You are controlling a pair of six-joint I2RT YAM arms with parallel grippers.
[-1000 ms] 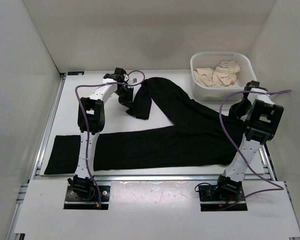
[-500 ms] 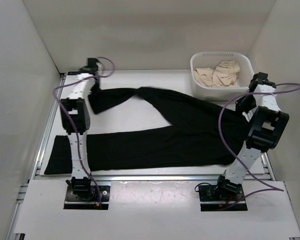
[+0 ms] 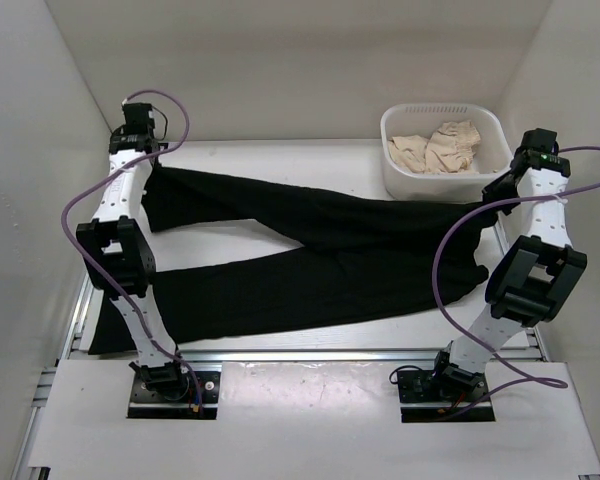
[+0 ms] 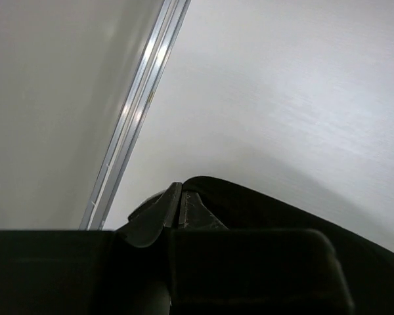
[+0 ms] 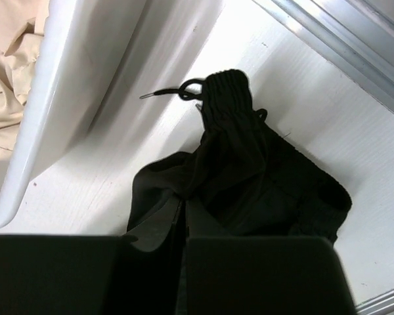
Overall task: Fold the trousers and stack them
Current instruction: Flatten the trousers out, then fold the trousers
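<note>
The black trousers (image 3: 320,250) lie spread across the table, legs to the left, waist to the right. My left gripper (image 3: 152,172) is at the far left corner, shut on the hem of the far leg (image 4: 276,207), which is pulled out straight. My right gripper (image 3: 502,195) is at the right edge beside the basket, shut on the bunched waistband (image 5: 249,164) with its drawstring (image 5: 174,90). The near leg (image 3: 180,300) lies flat toward the front left.
A white basket (image 3: 395,170) with beige cloth pieces (image 3: 440,145) stands at the back right, close to my right gripper; its wall shows in the right wrist view (image 5: 72,111). White enclosure walls and metal rails (image 4: 134,111) border the table.
My left gripper has carried the far leg's hem from the table's middle back to the far left corner, unfolding that leg. My right gripper has moved up and back with the waistband.
</note>
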